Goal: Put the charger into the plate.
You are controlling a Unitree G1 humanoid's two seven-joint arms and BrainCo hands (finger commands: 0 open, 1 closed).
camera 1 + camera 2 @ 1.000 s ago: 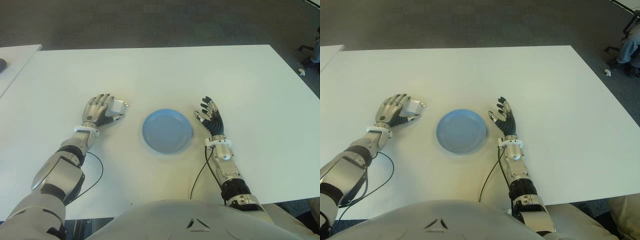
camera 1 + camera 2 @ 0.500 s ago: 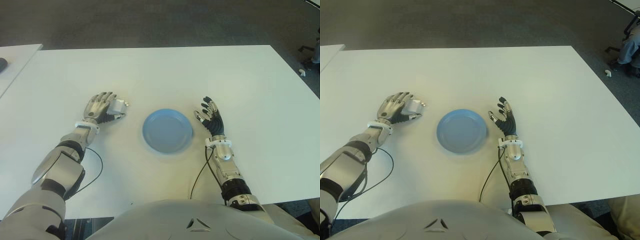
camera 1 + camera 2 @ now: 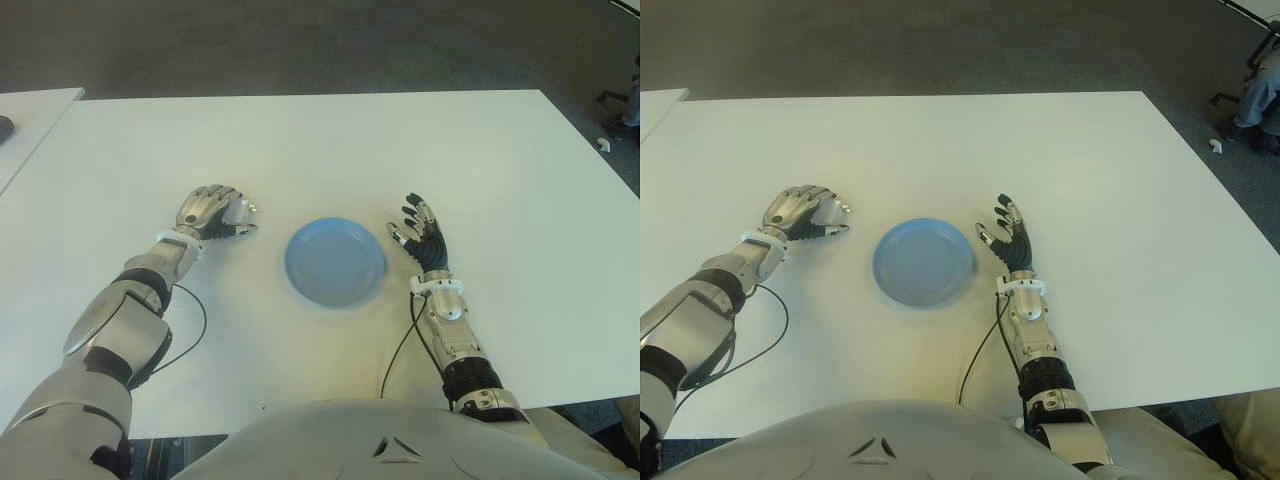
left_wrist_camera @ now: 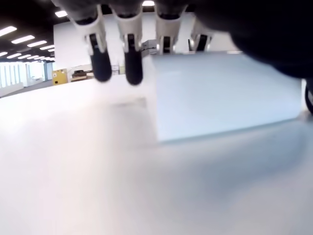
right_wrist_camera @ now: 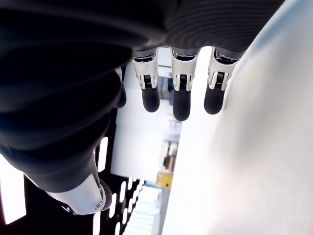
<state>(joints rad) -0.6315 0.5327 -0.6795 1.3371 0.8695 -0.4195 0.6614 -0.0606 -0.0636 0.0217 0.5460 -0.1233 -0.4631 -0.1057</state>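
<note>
Charger: a small white boxy plastic charger (image 4: 227, 95) with metal prongs sits on the white counter (image 3: 330, 150), left of the plate and apart from it, mostly covered from above.
Left hand: the left hand (image 3: 212, 211) is curled over the charger, fingers (image 4: 133, 68) draped down its far side; the wrist view shows the block's base on the counter, so it looks not yet lifted.
Right hand: the right hand (image 3: 1007, 238) shows just right of the plate, fingers spread and holding nothing.
Plate: a round light-blue shallow plate (image 3: 334, 262) lies between the two hands, with nothing in it.
Handling: likely light, rigid and smooth-sided, so it could slip; not fragile.
Where to hold: best judged across the two broad flat faces, thumb against fingers, away from the prongs.
</note>
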